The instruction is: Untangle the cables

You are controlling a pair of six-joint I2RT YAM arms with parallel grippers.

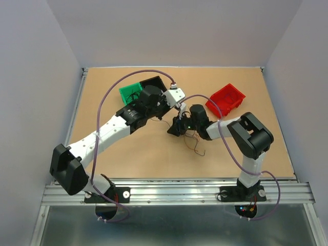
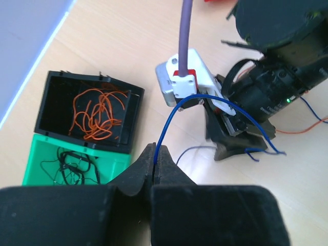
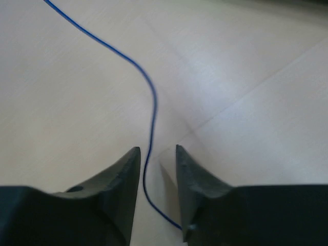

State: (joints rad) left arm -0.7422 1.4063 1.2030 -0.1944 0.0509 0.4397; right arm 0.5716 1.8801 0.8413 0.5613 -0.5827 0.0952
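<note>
On the wooden table (image 1: 154, 159), the left gripper (image 2: 155, 151) pinches a blue wire (image 3: 153, 107) that also runs between the right gripper (image 3: 157, 149)'s spread fingers, so freeing this strand looks to be in hand; next, close and draw apart gently.

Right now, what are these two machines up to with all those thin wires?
Two robot arms are sorting out a tangle of thin wires. The left pincer is clamped shut on a blue wire. That wire appears to run on through the right pincer, whose jaws stand open on either side of it without gripping. Orange wires lie in the black bin, and black wires in the green bin beside it. A few loose wires lie on the table.
</note>
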